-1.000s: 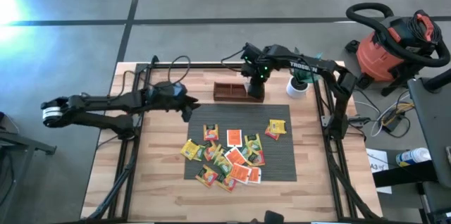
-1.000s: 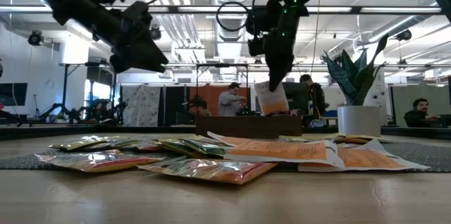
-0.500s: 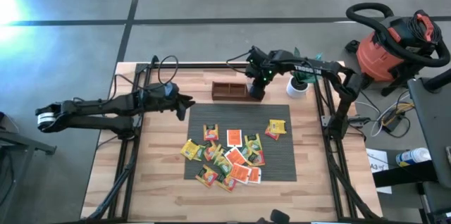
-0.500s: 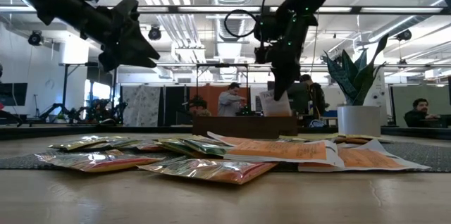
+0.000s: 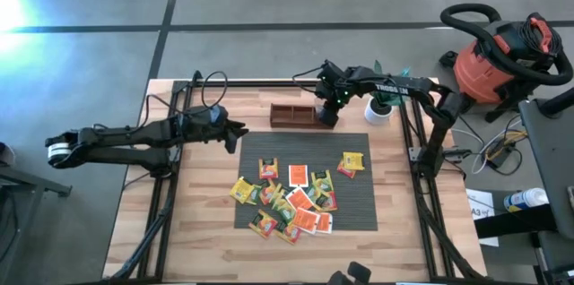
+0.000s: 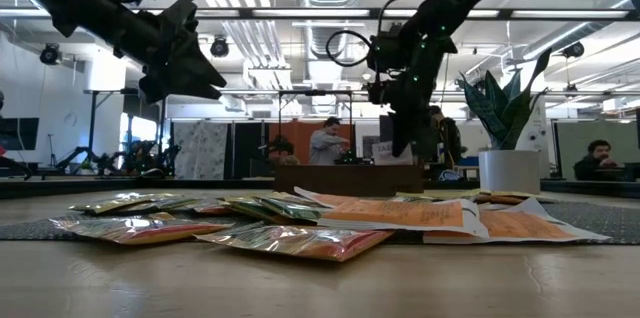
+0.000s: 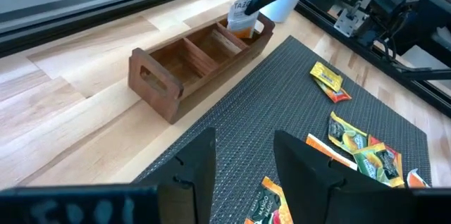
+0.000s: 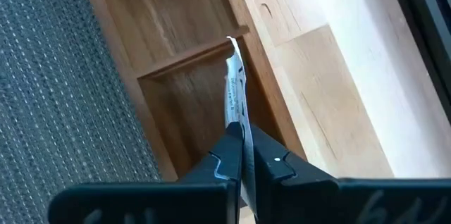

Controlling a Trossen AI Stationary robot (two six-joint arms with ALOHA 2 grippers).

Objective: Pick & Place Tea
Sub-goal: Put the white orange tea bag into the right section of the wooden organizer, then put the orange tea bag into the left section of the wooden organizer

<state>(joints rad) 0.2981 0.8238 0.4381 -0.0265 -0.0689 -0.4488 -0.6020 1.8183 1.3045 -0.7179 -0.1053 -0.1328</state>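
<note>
Overhead, wooden table (image 5: 206, 222) carries grey mat (image 5: 359, 191) — right gripper (image 8: 242, 155) pinches a sachet (image 8: 235, 101); left gripper (image 7: 243, 160) spread — perhaps empty.

Right end effector (image 5: 328, 116) near the bench's far edge, pointing down, fingers (image 8: 270, 162) pinched together on a thin sachet. Left end effector (image 5: 235, 135) toward the left edge, raised, fingers (image 7: 304, 159) parted, empty.

Sachet (image 7: 242, 11) lower into tray (image 7: 184, 64)
</note>
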